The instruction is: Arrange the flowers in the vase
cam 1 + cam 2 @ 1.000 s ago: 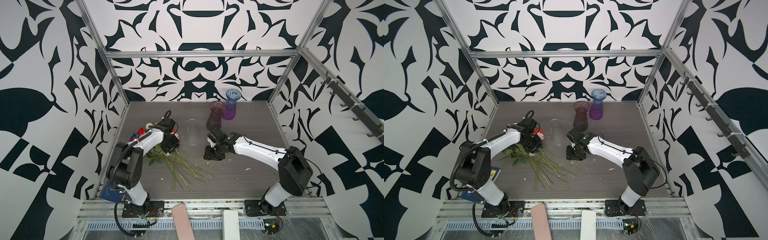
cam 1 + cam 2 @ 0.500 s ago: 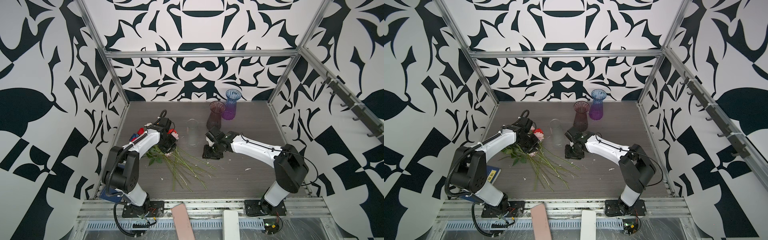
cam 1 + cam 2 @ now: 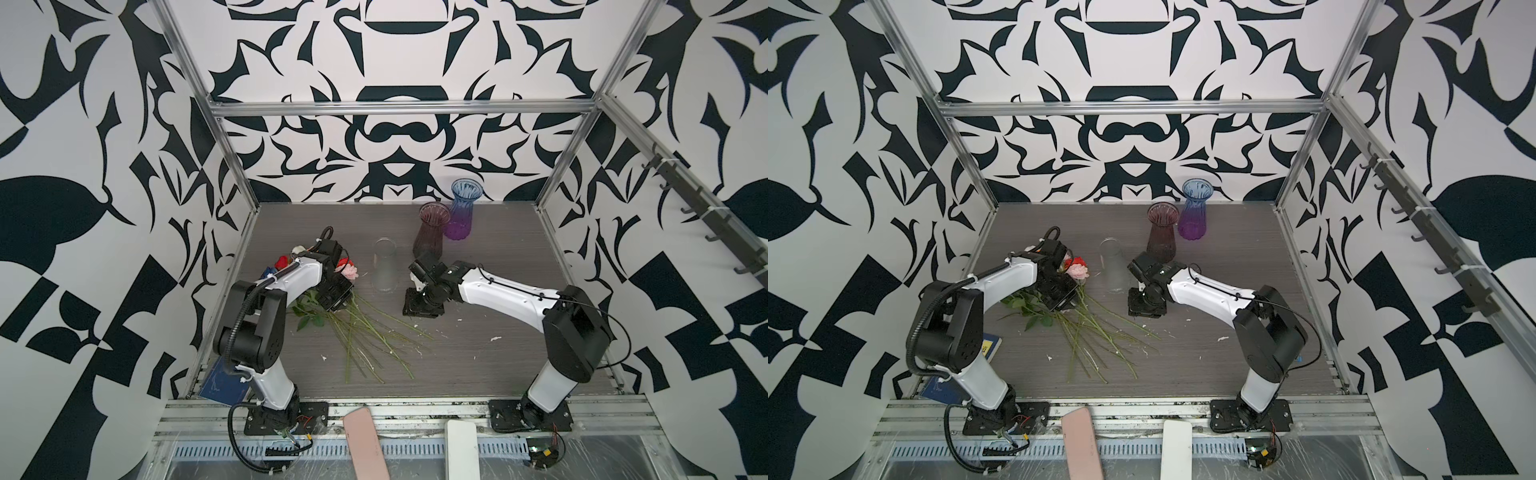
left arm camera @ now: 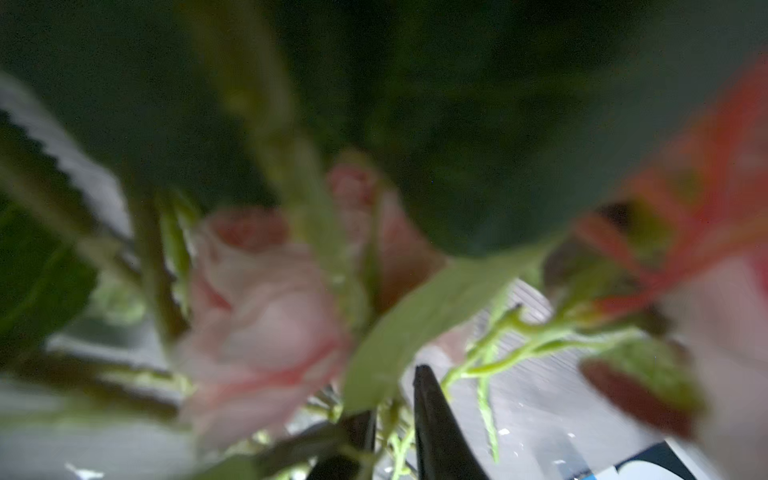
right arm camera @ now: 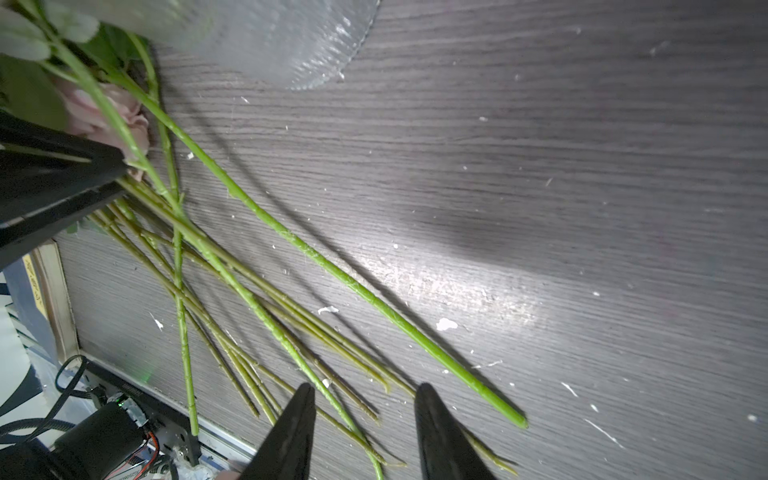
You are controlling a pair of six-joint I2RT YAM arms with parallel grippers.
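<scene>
We see the flowers [image 3: 350,272] lying in a loose bunch on the grey surface [image 3: 478,357], blooms beside the clear vase [image 3: 384,266], stems fanned toward the front. The left gripper [image 4: 394,395] is nearly pressed together, closing around a thin green stem among the blooms. The right gripper [image 5: 365,388] is spread and holds nothing, and sits low near the vase.

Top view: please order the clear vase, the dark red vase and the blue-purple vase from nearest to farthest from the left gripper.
From the left gripper, among the flowers:
1. clear vase, just to its right
2. dark red vase, farther back and right
3. blue-purple vase, farthest, by the back wall
</scene>
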